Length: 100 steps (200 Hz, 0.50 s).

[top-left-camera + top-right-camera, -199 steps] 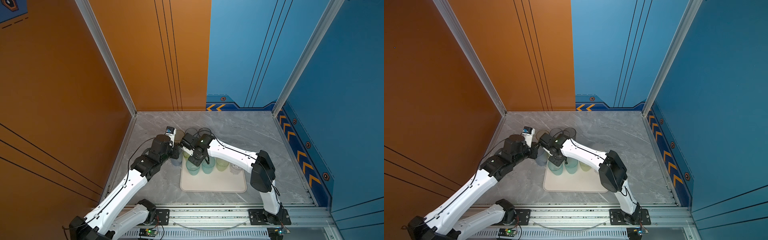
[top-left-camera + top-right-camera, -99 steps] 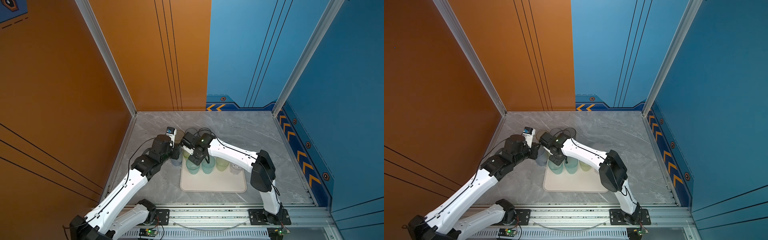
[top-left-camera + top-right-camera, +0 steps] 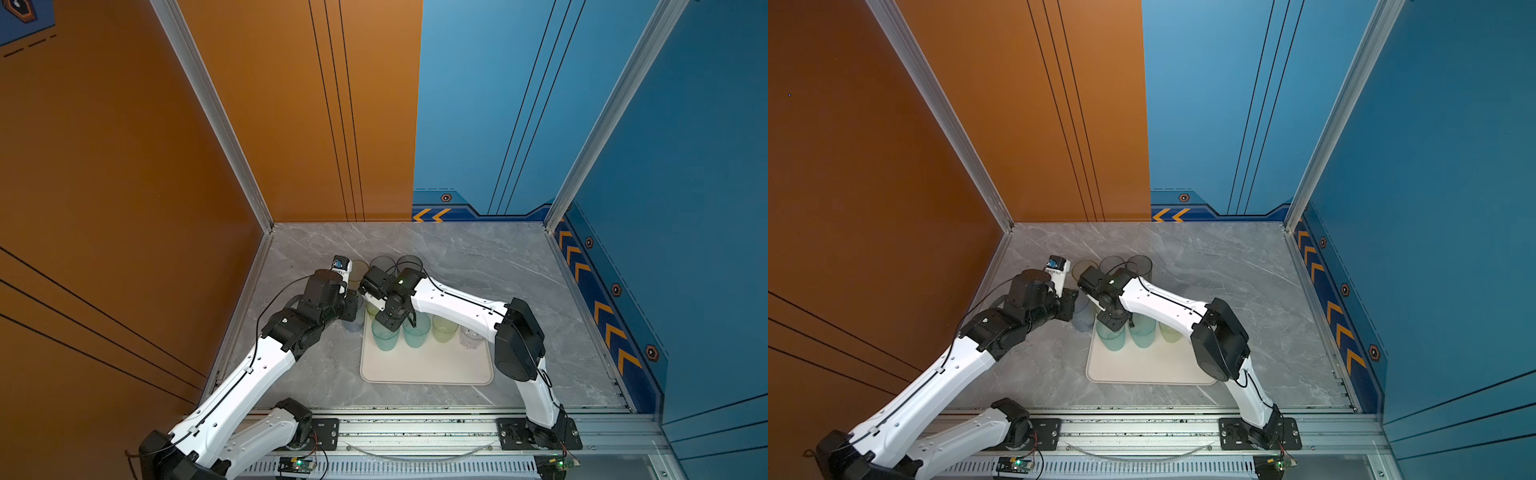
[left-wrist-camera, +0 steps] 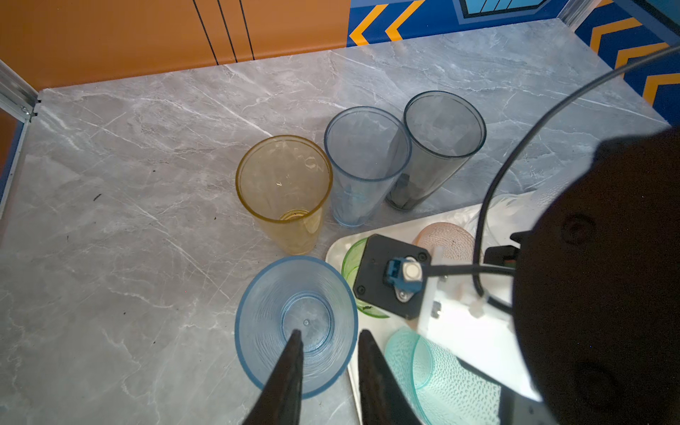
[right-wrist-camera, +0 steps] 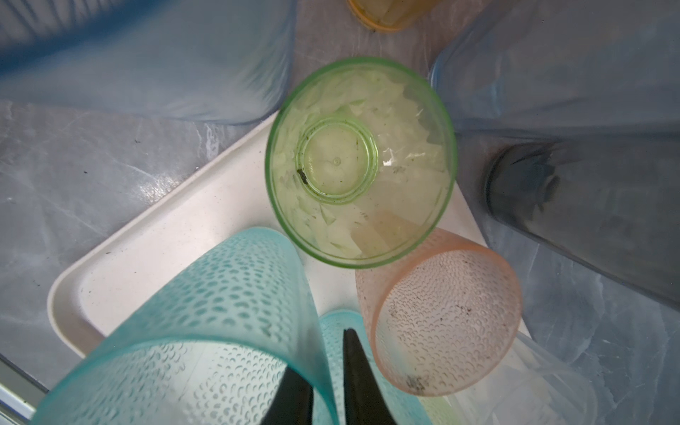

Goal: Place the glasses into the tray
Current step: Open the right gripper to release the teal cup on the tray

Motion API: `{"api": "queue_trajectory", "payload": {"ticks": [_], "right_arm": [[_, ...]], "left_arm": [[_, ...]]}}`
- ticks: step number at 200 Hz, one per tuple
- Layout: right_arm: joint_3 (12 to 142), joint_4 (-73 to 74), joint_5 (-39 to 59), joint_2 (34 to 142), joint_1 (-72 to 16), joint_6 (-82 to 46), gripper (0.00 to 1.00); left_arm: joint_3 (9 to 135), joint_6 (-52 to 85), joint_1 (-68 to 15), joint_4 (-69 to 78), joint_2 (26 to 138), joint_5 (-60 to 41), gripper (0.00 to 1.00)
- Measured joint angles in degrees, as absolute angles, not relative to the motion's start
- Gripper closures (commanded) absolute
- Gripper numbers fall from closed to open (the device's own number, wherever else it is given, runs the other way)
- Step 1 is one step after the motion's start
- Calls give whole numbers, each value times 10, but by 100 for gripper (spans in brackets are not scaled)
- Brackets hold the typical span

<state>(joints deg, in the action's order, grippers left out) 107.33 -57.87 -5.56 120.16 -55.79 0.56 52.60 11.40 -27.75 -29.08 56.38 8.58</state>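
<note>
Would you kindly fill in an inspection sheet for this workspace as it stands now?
Surface: grey marble tabletop.
Job's things: cream tray holds teal tumbler, second teal tumbler, yellow-green tumbler, clear tumbler, green tumbler, pink tumbler; amber tumbler, tall blue tumbler, grey tumbler and short blue tumbler stand off it.
Clutter: dark specks; otherwise nothing seen.
Grippers: left gripper is open above the short blue tumbler's rim, right gripper straddles the teal tumbler's; grip unclear on the right.
Cables: black cable arcs over the right wrist.
Surroundings: orange wall, blue wall, metal rail in front.
</note>
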Motion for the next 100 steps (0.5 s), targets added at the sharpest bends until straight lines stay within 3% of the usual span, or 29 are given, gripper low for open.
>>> {"api": "queue_trajectory", "payload": {"ticks": [61, 100], "right_arm": [[1070, -564, -55, 1191, -557, 2, 71], [1038, -532, -51, 1128, -551, -3, 67]], "left_arm": [[534, 114, -274, -318, 567, 90, 71], [545, 114, -269, -337, 583, 90, 71]]}}
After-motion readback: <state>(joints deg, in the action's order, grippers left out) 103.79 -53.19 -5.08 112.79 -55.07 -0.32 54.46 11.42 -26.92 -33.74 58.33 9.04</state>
